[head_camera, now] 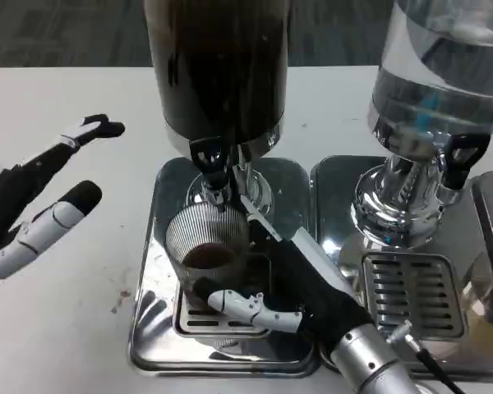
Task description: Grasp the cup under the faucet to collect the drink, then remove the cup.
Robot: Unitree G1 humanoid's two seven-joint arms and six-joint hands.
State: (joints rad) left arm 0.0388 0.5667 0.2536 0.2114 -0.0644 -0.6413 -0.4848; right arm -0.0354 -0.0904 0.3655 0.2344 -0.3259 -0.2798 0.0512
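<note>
Right now the ribbed clear cup (207,240) sits on the drip grille (222,322) of the left dispenser's steel tray (152,271), directly beneath the black-handled faucet (209,164) of the dark drink tank (218,66). Some brown liquid shows in the cup's bottom. The right hand (292,283) reaches in from five o'clock and surrounds the cup: one white finger curls across its near side at six o'clock, another lies along its three o'clock side, but the hand does not grip it yet.

Off at nine o'clock, the left hand (45,197) hovers over the white table (66,328), its fingers spread apart and holding nothing.

At three o'clock stands a second dispenser with a clear tank (440,74), its own black-handled faucet (460,160) and a slotted grille (411,295) below.
</note>
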